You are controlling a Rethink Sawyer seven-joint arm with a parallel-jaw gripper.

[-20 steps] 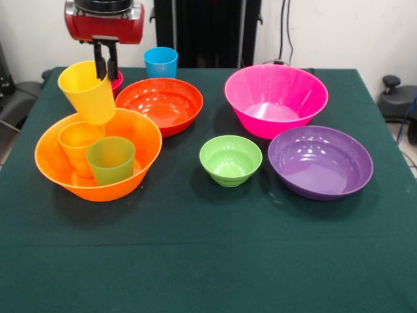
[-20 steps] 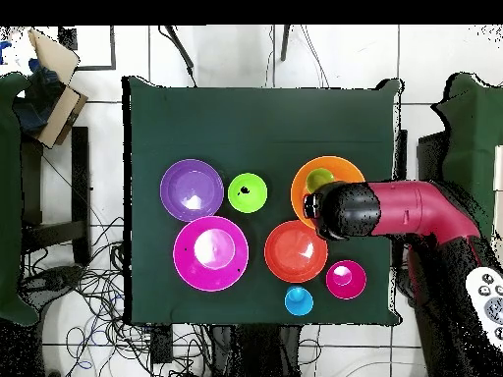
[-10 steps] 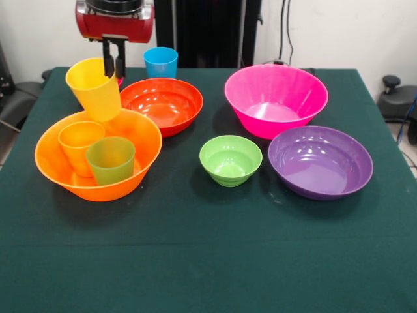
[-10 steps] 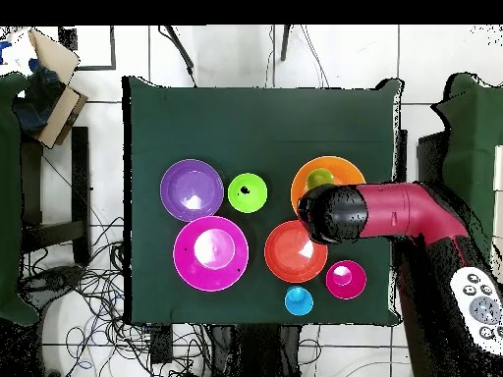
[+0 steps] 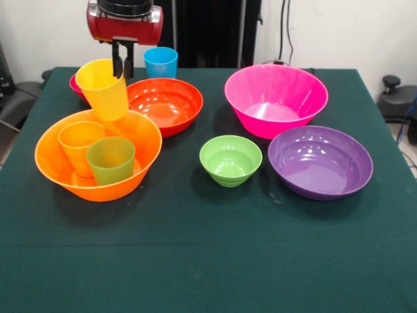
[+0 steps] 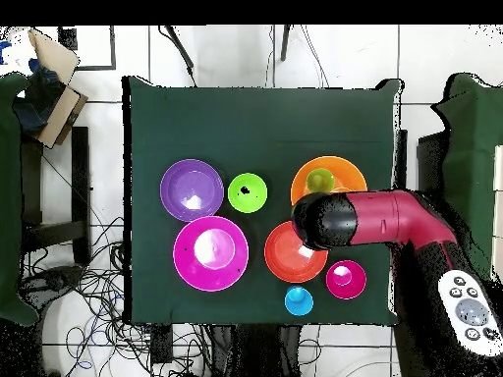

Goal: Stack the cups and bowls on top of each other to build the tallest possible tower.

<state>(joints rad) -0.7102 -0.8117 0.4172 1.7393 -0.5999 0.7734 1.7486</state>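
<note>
Front and overhead views. The red and black arm (image 6: 393,218) reached in from the table's edge in the overhead view, its wrist over the gap between the large orange bowl (image 5: 140,130) and the red-orange bowl (image 5: 166,104). In the front view the gripper (image 5: 122,65) pointed straight down, its two dark fingers (image 5: 117,62) close together and clamped on the right rim of the yellow cup (image 5: 104,90).

The yellow cup hung above the large orange bowl's far edge, mouth upward. Its long axis was tilted, with the mouth leaning toward the picture's left and the base toward the right. Whether its base touched the bowl's rim could not be told from either view.

Inside the large orange bowl stood the orange cup (image 5: 79,145) and the green cup (image 5: 111,158), both upright with mouths up, side by side and apparently touching.

The blue cup (image 5: 160,62) stood upright on the green table (image 5: 208,261) behind the red-orange bowl. The crimson bowl (image 6: 345,279) showed only as a sliver behind the yellow cup in the front view. The pink bowl (image 5: 275,99), purple bowl (image 5: 320,161) and light green bowl (image 5: 230,159) sat apart on the table, each open side up.
</note>
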